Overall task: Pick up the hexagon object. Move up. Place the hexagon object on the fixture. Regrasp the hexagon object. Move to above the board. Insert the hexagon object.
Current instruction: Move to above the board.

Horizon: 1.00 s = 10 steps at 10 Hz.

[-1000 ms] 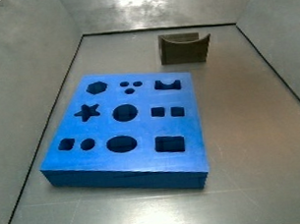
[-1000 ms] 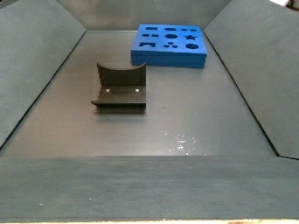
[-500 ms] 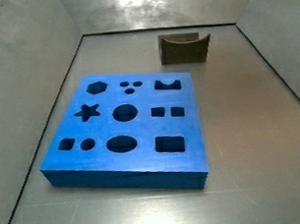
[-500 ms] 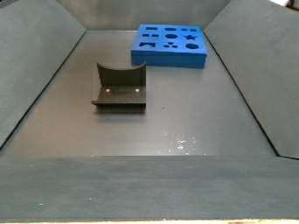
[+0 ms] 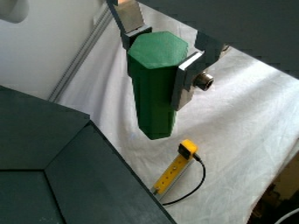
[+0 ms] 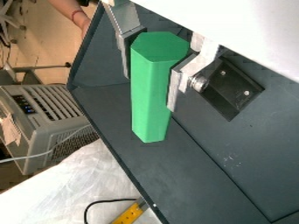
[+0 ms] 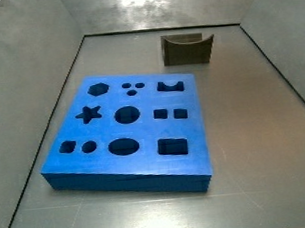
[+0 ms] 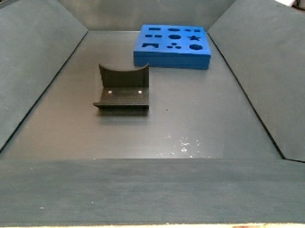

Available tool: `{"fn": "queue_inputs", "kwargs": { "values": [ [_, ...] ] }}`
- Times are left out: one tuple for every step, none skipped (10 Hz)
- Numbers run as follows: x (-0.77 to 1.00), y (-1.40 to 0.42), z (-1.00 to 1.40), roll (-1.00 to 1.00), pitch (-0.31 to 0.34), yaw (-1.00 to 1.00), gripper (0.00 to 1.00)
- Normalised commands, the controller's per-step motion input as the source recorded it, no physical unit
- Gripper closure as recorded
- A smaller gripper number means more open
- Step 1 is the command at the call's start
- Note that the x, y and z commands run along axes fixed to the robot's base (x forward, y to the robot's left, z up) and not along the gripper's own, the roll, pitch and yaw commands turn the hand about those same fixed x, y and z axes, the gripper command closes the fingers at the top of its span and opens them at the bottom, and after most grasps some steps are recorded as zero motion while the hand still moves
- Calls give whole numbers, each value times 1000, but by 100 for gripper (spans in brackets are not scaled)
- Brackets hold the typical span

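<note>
The hexagon object (image 5: 152, 87) is a bright green prism, and in both wrist views my gripper (image 5: 160, 66) is shut on its upper end, silver fingers (image 5: 187, 79) pressing two opposite sides. Its lower end hangs free. A wrist view shows the same hexagon object (image 6: 149, 96) in the gripper (image 6: 152, 70) over a dark bin wall. Neither gripper nor prism appears in the side views. The blue board (image 7: 127, 173) lies on the bin floor with its cut-outs empty. The dark fixture (image 7: 187, 51) stands apart from it. Both side views show the board (image 8: 173, 59) and fixture (image 8: 121, 89).
Sloping grey bin walls (image 7: 33, 86) enclose the floor. Below the gripper lie a white cloth, a yellow tool (image 5: 177, 162) with a black cable, and the dark bin edge (image 5: 70, 175). A grey device (image 6: 41, 114) stands outside the bin.
</note>
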Motion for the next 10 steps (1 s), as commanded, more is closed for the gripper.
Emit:
{"fn": "queue_inputs", "kwargs": {
  "values": [
    [16, -12, 486, -24, 32, 65, 100],
    [16, -12, 486, -24, 32, 65, 100],
    [16, -12, 486, -24, 33, 65, 100],
    [16, -12, 486, -24, 33, 65, 100],
    [16, -12, 486, -24, 33, 65, 100],
    [16, -12, 485, -24, 33, 65, 100],
    [16, -12, 486, -24, 33, 65, 100],
    [16, -12, 485, -24, 33, 65, 100],
    [16, -12, 485, -24, 33, 65, 100],
    [16, -12, 485, -24, 33, 65, 100]
  ]
}}
